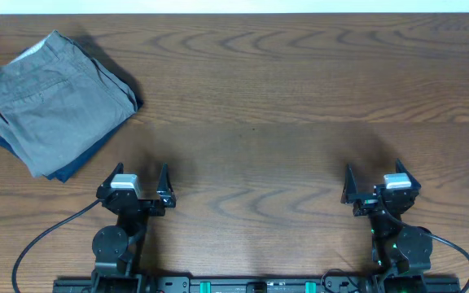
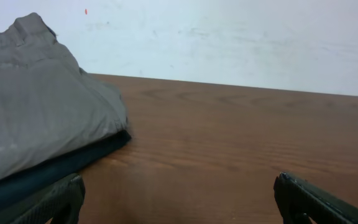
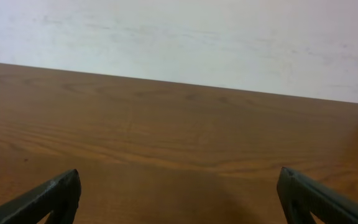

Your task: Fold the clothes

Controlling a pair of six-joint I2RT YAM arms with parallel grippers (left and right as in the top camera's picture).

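Both arms rest at the near edge of the wooden table in the overhead view. The left gripper and the right gripper each have their fingers spread apart, gripping nothing. The grey trousers lie folded at the far left corner, stacked on a navy garment whose edges show beneath, well apart from either arm.

From the left wrist, two dark fingertips stand wide apart over wood. The trousers fill the left side, resting on the navy garment, with a white wall behind.

From the right wrist, the fingertips stand equally wide over the wood.
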